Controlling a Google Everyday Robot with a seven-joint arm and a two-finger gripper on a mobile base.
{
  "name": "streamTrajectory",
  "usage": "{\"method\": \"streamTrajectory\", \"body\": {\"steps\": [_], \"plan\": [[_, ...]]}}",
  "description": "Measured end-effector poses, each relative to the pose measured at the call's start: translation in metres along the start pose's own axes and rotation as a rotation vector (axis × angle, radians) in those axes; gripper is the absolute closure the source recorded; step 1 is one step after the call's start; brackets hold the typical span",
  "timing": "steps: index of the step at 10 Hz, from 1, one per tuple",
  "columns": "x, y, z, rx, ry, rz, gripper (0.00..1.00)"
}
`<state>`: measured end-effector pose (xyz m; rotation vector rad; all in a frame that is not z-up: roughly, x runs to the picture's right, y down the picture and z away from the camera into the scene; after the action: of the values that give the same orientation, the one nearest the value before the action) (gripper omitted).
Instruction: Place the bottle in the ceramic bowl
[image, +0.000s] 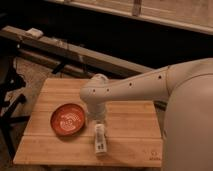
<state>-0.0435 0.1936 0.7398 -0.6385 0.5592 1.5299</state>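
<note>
Gripper (98, 119) hangs over the far end of the bottle (100, 140), apparently to grasp it; grip state cannot be told; ceramic bowl (67, 119) sits empty just beside.

You see a counter (131, 136) of pale wooden planks, matt and smooth, with fine seams between the boards. The ceramic bowl (67, 120) has a glossy red-orange glaze, paler and mottled in the centre. The bottle (100, 141) looks like smooth, whitish-clear plastic with a label. The arm (131, 88) has a smooth, matt cream shell, perhaps plastic. The gripper (99, 121), equally pale, sits just over the far end of the bottle, beside the bowl.
</note>
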Motion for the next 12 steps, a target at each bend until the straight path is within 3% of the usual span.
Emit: {"method": "streamTrajectory", "body": {"steps": [3,6,12], "plan": [[0.005,-0.006,0.035,-0.015,0.051,0.005,0.35],[0.004,-0.01,0.048,-0.016,0.088,0.016,0.35],[0.008,-0.013,0.064,0.017,0.134,0.017,0.35]]}}
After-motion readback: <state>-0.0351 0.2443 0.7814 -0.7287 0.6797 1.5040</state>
